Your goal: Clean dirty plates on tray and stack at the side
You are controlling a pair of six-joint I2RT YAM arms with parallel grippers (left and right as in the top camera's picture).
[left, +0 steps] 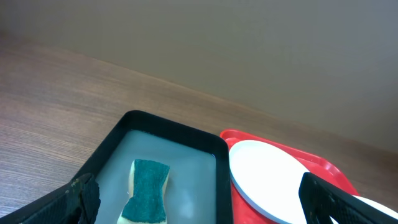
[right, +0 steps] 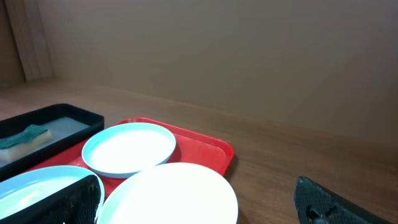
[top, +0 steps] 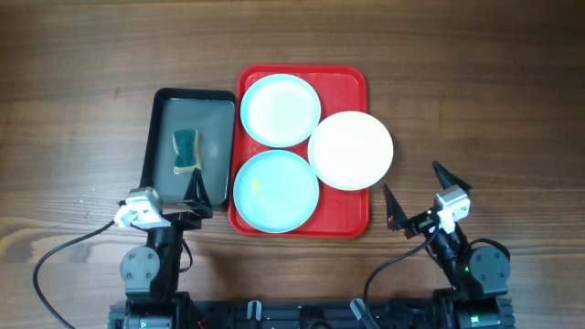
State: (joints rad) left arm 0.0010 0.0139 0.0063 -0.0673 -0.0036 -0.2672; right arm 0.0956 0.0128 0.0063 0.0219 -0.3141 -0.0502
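The red tray holds three plates. A pale blue plate lies at its far end. A second pale blue plate, with a small yellowish mark, lies at its near end. A white plate overhangs the tray's right rim. My left gripper is open and empty, at the near end of the black pan, left of the tray. My right gripper is open and empty over the table, right of the tray's near corner. The right wrist view shows the white plate between its fingers.
A black pan with shallow water stands left of the tray. A green-and-yellow sponge lies in it, and shows in the left wrist view between the open fingers. Bare wooden table lies right of the tray.
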